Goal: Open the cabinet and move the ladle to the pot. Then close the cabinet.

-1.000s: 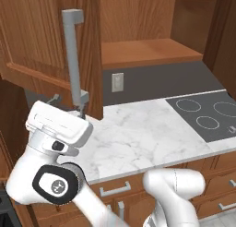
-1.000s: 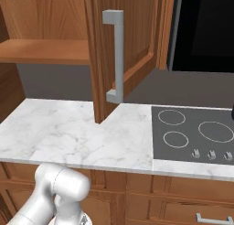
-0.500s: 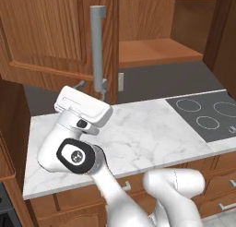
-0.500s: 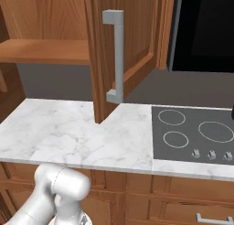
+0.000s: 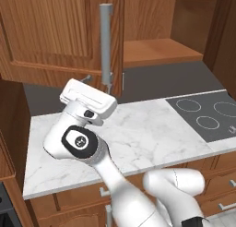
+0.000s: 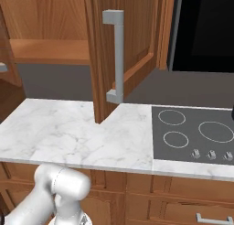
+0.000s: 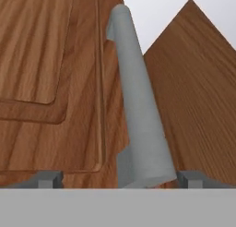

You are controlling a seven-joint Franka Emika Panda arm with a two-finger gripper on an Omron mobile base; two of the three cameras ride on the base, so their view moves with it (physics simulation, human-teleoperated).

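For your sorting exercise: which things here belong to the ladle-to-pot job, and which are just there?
Job: cabinet, doors swung open; its grey bar handle; gripper, open around that handle.
Just there: marble counter; cooktop; lower drawers.

You have one cabinet (image 6: 137, 45) with two open doors and two bar handles (image 6: 116, 55). One cooktop (image 6: 194, 137) shows three burner rings.

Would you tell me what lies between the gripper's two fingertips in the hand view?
The cabinet door's grey bar handle stands between the open gripper's fingertips, its lower end nearest the camera, with the brown door behind it.
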